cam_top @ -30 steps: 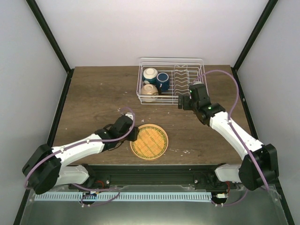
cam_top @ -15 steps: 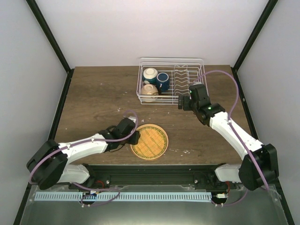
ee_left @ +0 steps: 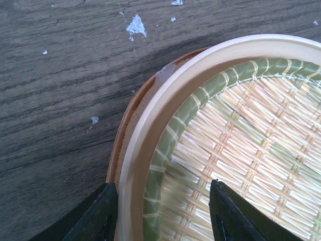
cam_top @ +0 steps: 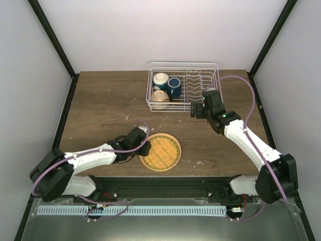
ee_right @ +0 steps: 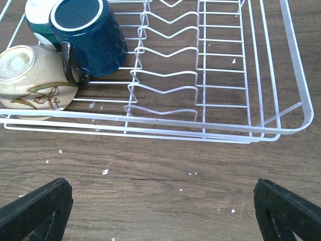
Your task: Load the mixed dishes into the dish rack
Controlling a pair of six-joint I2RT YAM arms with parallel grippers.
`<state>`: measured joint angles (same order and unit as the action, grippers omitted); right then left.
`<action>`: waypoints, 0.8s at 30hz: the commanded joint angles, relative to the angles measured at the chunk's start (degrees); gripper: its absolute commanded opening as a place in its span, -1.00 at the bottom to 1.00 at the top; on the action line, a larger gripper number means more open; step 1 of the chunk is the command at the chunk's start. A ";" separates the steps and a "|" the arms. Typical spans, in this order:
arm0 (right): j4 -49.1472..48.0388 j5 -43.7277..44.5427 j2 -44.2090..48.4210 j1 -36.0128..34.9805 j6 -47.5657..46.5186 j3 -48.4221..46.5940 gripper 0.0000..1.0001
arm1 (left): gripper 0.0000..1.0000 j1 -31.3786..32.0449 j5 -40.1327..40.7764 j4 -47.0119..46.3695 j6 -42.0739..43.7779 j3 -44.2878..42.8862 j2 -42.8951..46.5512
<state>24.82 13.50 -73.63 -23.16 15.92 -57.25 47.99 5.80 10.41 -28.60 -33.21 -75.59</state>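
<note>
- Orange plate (cam_top: 160, 151) lies flat on the table (cam_top: 100, 100), unmoved. The left gripper (cam_top: 143, 146) has slid in over the last second, so the plate's rim now sits right at its tips. I judge a pick-up is close. The right gripper (cam_top: 194, 109) has not moved, and the dish rack (cam_top: 183, 63) just ahead of it already holds a cream bowl, a teal cup with a white base and the blue cup (cam_top: 174, 86).
- Left wrist: the jaws stand open astride the rim, not pinching. The rim is smooth, glossy cream, with a green band and straw-like weave inside. The table is dark grained wood, flecked white.
- Right wrist: the jaws are wide and empty. Thin white wire zigzag prongs (ee_right: 160, 90) stand free straight ahead. Ahead-left, the glazed cup touches a leaf-painted bowl.
</note>
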 commanded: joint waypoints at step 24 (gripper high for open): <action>0.04 0.83 -1.47 0.37 -0.88 -0.09 1.00 | 0.05 0.60 -0.97 -2.50 0.53 0.96 -3.08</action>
<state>24.82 13.52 -74.52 -23.16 15.46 -57.25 48.45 5.17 9.72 -28.21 -33.17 -76.01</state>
